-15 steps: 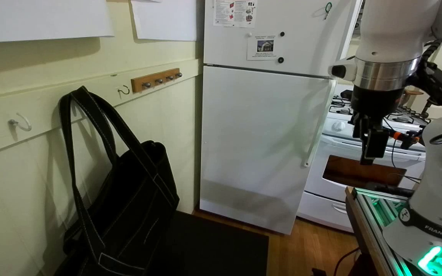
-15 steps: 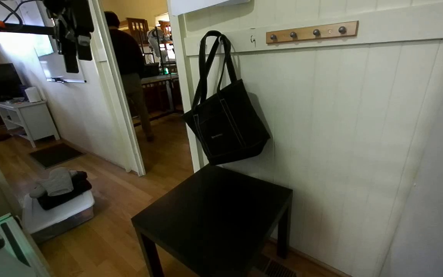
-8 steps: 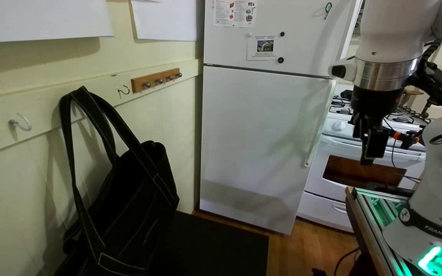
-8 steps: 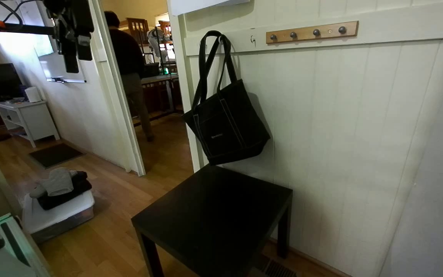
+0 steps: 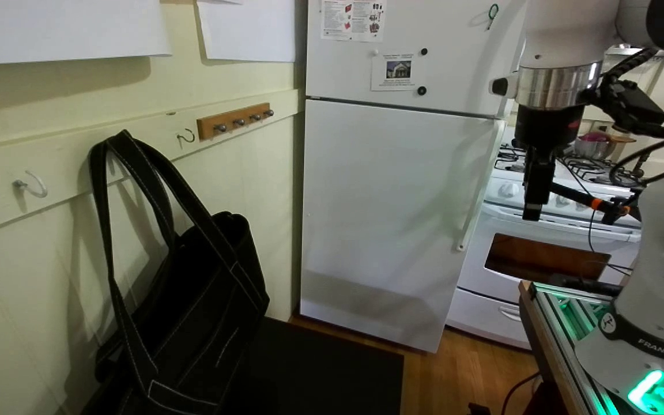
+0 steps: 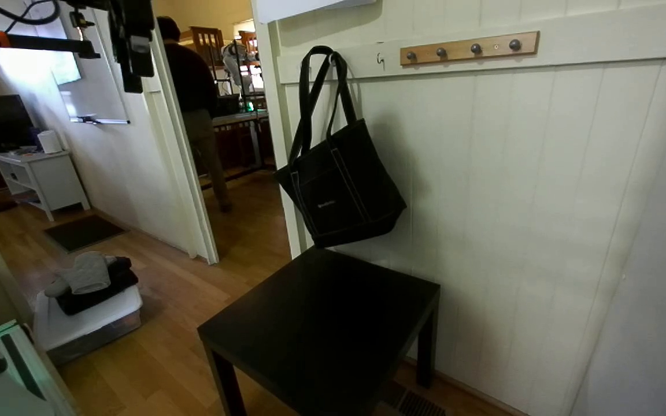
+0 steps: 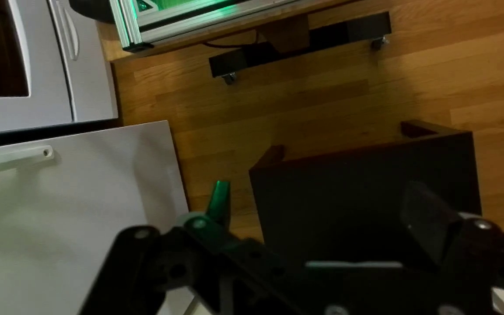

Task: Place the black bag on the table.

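Observation:
The black bag (image 5: 211, 323) hangs by its looped straps from the wall rail; in an exterior view the whole bag (image 6: 344, 190) shows, tilted. Its lower edge is close to the back corner of the table (image 6: 321, 329); whether they touch I cannot tell. The low black tabletop also shows in the wrist view, where the table (image 7: 335, 192) lies below the jaws. My gripper (image 5: 532, 213) points down in front of the stove, well apart from the bag. In the wrist view the gripper (image 7: 319, 188) is open wide, with nothing between its fingers. The bag is outside the wrist view.
A white fridge (image 5: 395, 219) and a stove (image 5: 557, 259) stand behind the arm. Wall pegs (image 6: 469, 48) and a small hook (image 6: 380, 58) are beside the bag. A storage box (image 6: 87, 323) with cloth sits on the floor. A person (image 6: 191, 104) stands beyond the doorway.
In the last half second the arm has risen slightly and shifted, with the gripper turned: leftward in one exterior picture, rightward in the other. The bag and table have stayed put.

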Action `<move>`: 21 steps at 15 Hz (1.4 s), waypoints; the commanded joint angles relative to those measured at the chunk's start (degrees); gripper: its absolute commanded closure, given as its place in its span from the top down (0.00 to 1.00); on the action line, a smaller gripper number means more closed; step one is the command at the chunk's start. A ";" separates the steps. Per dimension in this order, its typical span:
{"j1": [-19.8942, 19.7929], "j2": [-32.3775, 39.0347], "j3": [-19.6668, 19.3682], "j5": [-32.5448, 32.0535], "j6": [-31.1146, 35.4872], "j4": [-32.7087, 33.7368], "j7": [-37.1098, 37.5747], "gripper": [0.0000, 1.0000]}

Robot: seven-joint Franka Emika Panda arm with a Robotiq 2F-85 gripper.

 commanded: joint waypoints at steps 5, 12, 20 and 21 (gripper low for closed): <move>-3.59 6.04 -2.00 -1.33 14.27 4.58 -0.86 1.00; -0.59 22.63 4.07 -2.84 23.79 14.57 0.85 1.00; 1.91 26.08 4.02 -3.03 23.63 16.81 -0.02 1.00; 1.91 26.06 4.00 -3.05 23.63 16.82 -0.02 1.00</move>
